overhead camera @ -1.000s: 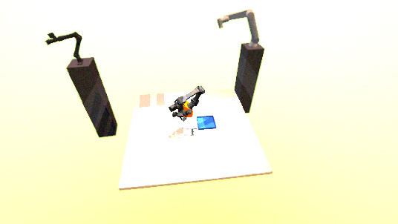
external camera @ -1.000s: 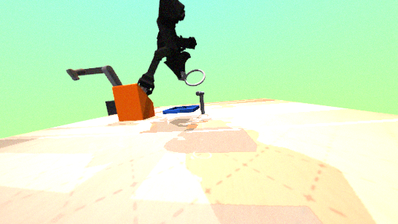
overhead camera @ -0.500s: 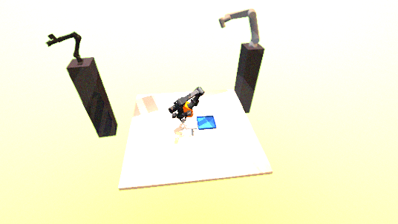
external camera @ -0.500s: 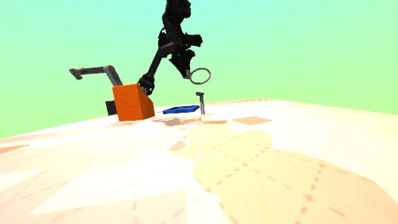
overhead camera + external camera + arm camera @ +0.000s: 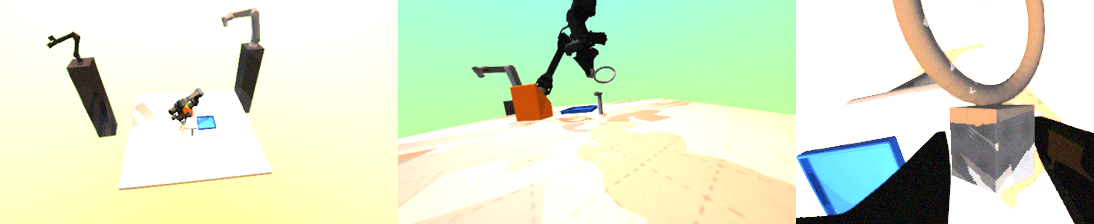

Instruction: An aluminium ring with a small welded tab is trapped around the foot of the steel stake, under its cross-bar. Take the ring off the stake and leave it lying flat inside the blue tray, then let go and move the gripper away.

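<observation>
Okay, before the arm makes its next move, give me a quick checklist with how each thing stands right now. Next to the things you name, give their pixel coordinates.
1. Gripper (image 5: 590, 75) (image 5: 989, 132) shut on the tab (image 5: 591, 73) (image 5: 973, 145) of the ring: ok.
2. Ring (image 5: 596, 80) (image 5: 931, 65) free of the stake (image 5: 600, 104) and above its cross-bar (image 5: 598, 93): ok.
3. Blue tray (image 5: 214, 122) (image 5: 578, 111) (image 5: 846, 146) in view as the target: ok.
4. Ring over the tray: not ok; the wrist view shows the tray off to one side.
5. Ring level for laying flat: not ok.
6. Grip firm enough to carry without slipping: cannot tell.
</observation>
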Robot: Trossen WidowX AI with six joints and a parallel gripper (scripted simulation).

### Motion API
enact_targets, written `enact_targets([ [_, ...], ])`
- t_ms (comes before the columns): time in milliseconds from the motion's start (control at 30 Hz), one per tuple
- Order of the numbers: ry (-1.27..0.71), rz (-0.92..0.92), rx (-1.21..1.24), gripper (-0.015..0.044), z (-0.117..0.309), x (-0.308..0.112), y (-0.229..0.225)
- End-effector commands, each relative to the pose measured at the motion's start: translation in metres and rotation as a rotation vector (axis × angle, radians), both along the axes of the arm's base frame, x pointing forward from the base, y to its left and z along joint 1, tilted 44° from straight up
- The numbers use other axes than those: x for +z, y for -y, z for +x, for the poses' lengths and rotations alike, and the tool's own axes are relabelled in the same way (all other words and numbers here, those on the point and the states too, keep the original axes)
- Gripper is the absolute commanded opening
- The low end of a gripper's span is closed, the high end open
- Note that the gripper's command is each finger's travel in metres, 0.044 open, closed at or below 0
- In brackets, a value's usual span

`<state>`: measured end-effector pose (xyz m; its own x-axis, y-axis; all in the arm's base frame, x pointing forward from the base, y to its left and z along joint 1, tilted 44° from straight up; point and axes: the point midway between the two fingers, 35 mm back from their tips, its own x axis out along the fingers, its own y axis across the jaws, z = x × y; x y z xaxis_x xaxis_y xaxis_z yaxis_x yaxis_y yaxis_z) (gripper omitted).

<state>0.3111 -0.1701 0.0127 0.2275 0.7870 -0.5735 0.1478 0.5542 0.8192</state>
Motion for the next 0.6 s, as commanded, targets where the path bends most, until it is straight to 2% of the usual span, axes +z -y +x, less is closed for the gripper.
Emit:
enact_targets([
  [0,0.006,-0.001,-0.006,0.0000,0.007,0.001,0.002],
  [567,0.008,0.001,-0.005,0.0000,0.036,0.002,0.004],
])
